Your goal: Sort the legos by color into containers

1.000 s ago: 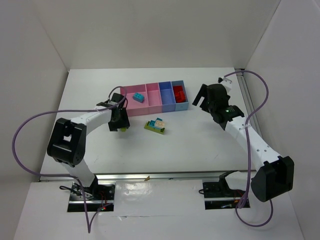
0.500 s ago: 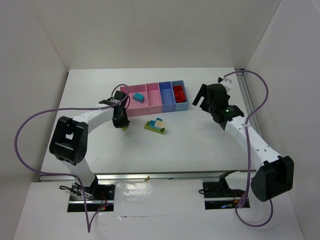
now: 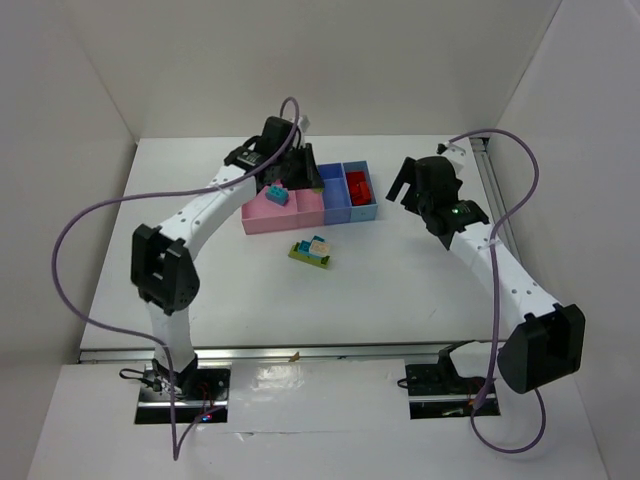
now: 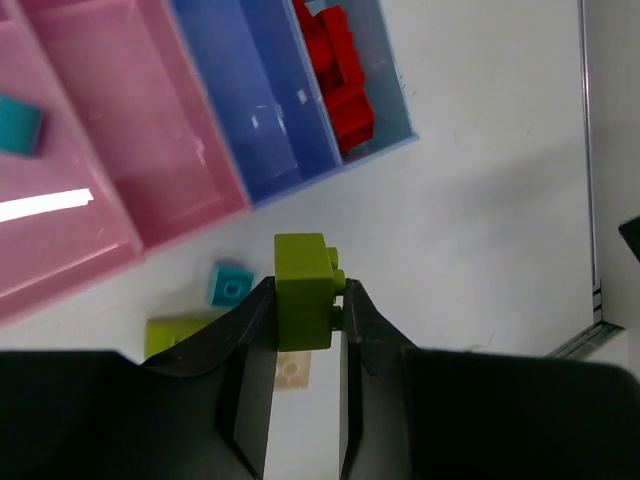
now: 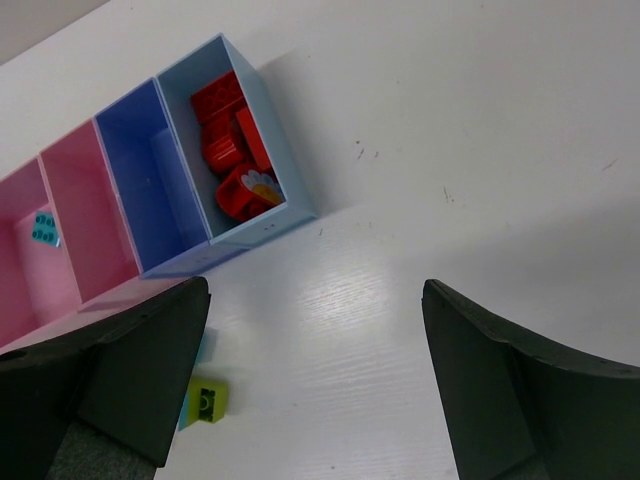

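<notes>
My left gripper (image 3: 300, 180) is shut on a yellow-green lego (image 4: 303, 290) and holds it high above the bin row. The bins are two pink ones (image 3: 262, 213), one periwinkle (image 3: 333, 203) and one light blue (image 3: 364, 208). A cyan lego (image 3: 278, 193) lies in the left pink bin (image 4: 60, 245). Red legos (image 4: 335, 75) fill the light blue bin (image 5: 262, 150). A cyan (image 4: 232, 285), a yellow-green (image 4: 172, 332) and a beige lego (image 4: 292, 370) lie clustered on the table (image 3: 312, 250). My right gripper (image 3: 408, 192) is open and empty, right of the bins.
The white table (image 3: 400, 290) is walled at the back and both sides. A metal rail (image 3: 492, 190) runs along its right edge. Purple cables loop from both arms.
My left arm has swung from the table left of the bins up and over the bin row, carrying the yellow-green lego. My right gripper has barely moved.
</notes>
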Controlling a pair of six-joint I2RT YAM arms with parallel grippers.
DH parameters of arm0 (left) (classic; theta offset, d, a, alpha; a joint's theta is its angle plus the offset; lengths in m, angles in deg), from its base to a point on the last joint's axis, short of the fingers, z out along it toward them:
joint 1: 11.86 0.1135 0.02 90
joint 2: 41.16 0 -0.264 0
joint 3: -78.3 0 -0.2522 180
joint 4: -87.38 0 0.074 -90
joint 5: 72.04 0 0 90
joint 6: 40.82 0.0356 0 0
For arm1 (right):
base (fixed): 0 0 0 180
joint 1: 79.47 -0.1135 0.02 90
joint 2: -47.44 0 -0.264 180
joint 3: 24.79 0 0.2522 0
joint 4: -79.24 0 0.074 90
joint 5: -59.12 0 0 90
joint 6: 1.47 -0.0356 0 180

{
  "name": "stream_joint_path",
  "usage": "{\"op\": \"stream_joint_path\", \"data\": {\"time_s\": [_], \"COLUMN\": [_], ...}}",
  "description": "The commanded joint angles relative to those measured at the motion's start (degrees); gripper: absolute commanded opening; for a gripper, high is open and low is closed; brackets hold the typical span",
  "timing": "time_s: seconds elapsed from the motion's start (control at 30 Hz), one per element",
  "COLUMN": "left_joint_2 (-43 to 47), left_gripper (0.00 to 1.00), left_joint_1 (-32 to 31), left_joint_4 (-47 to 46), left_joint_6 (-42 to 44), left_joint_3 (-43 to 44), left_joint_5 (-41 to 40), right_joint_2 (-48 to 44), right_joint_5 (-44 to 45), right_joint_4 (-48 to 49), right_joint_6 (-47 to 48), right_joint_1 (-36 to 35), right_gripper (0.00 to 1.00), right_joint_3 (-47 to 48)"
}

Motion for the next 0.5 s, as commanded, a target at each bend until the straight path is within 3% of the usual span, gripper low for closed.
{"op": "stream_joint_path", "data": {"time_s": [0.0,0.2,0.47], "left_joint_2": [-9.4,-19.7,-23.6], "left_gripper": [0.0,0.0,0.0], "left_joint_1": [-0.4,1.4,3.0], "left_joint_4": [2.9,4.1,3.0], "left_joint_6": [0.8,0.8,-0.3], "left_joint_3": [8.6,19.1,21.1], "left_joint_5": [1.6,-1.9,-4.7], "right_joint_2": [0.5,0.5,1.0], "right_joint_5": [1.0,0.5,1.1], "right_joint_4": [0.0,-0.5,-1.7], "right_joint_6": [1.4,0.8,0.8], "right_joint_1": [1.0,1.5,1.5], "right_gripper": [0.94,0.94,0.94], "right_joint_3": [4.5,5.1,6.2]}}
